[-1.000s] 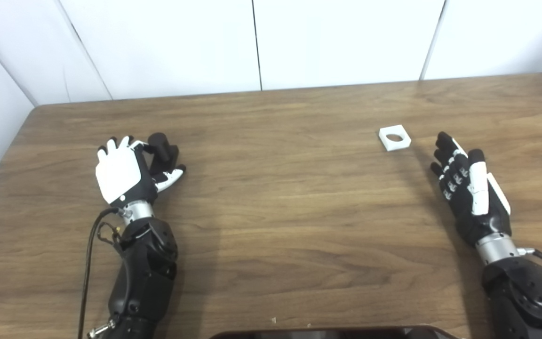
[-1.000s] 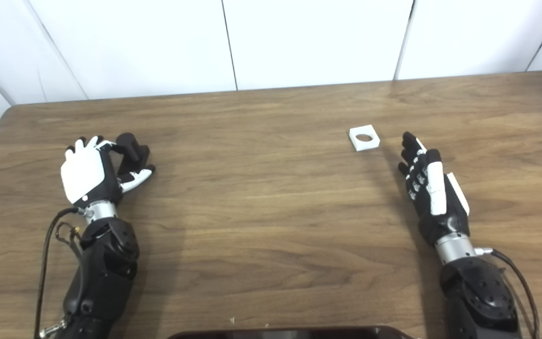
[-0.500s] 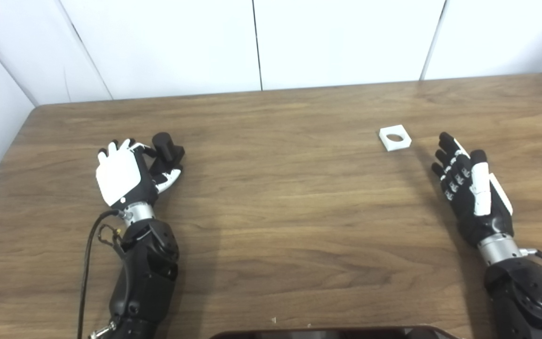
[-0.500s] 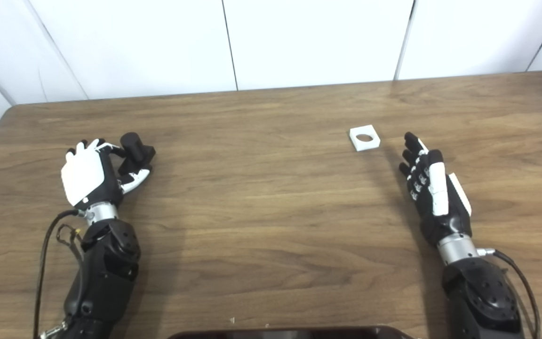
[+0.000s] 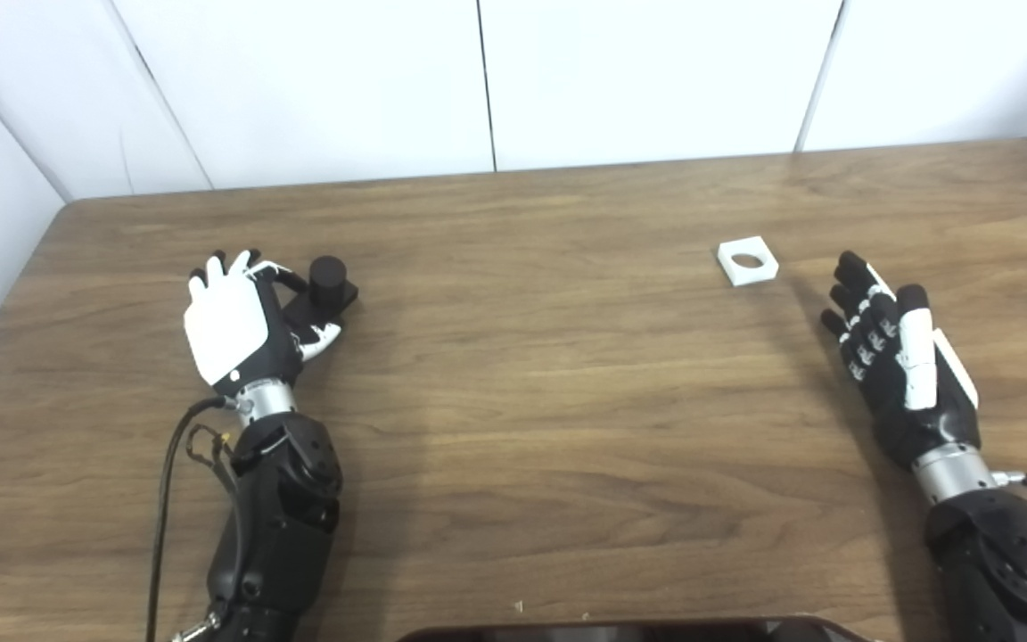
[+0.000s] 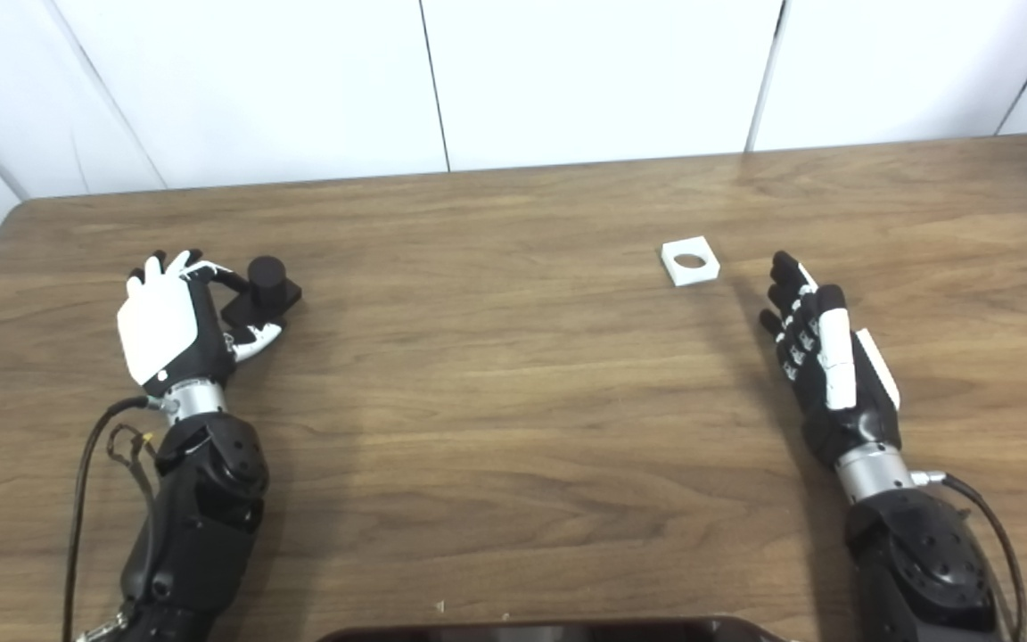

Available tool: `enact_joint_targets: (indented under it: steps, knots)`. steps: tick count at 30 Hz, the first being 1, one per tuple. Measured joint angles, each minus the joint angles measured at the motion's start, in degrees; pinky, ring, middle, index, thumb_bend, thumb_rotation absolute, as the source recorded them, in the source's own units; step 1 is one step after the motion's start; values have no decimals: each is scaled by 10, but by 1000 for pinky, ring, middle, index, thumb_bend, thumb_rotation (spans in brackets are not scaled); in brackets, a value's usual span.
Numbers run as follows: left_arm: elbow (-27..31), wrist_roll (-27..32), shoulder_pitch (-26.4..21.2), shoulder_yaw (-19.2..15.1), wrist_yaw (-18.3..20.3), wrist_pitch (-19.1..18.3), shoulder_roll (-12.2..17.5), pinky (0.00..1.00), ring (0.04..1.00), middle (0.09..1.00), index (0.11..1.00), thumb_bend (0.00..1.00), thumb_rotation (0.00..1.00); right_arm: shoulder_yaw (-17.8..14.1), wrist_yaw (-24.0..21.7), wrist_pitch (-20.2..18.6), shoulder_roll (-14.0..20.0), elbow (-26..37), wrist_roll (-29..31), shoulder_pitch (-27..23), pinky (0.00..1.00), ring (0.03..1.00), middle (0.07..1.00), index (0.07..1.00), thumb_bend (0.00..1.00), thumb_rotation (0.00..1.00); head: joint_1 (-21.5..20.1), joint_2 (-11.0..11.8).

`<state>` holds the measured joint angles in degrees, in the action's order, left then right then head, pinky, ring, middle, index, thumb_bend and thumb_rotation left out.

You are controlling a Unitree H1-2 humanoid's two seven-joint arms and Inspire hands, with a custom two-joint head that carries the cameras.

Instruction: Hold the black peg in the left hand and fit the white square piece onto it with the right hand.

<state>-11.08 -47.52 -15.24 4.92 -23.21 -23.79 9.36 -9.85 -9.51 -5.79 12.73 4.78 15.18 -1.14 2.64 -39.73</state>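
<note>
The black peg is held upright by its square base in my left hand. The hand lies palm down with most fingers stretched out. One curled finger and the thumb grip the base. The white square piece with a round hole lies flat at the right, also in the right eye view. My right hand is open and empty, fingers straight, a short way right of and nearer than the piece.
The wooden table meets white wall panels at the back; its left edge is close to my left arm. A dark rounded object shows at the bottom edge. A black cable hangs beside the left forearm.
The peg went from tilted in my left hand's grasp to upright, still in its grasp, a little to the right. The left finger and thumb stayed closed on the base. My right hand drew slightly back from the white piece.
</note>
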Motion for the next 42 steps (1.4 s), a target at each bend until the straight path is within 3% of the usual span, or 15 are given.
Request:
enact_joint_targets:
  steps: [12, 20, 34, 42]
  knots:
    - [3, 9, 4, 8, -7, 4, 0, 1000, 980, 873, 492, 509, 66, -1, -1, -1, 2, 0, 1, 0, 1000, 1000, 989, 957, 658, 1000, -2, 1]
    - [32, 9, 17, 27, 16, 1, 2, 1000, 968, 864, 493, 508, 69, 0, 0, -1, 1, 0, -1, 0, 1000, 1000, 980, 953, 683, 1000, -5, 2]
    - [124, -20, 72, 123, 62, 25, 1, 1000, 962, 874, 493, 506, 74, 9, 7, -2, -4, 5, -7, 0, 1000, 1000, 991, 962, 714, 1000, -16, 1]
    - [169, -37, 100, 160, 86, 41, -2, 1000, 963, 887, 494, 506, 72, 13, 9, -2, -4, 7, -10, 1, 1000, 1000, 989, 962, 687, 1000, -21, 2]
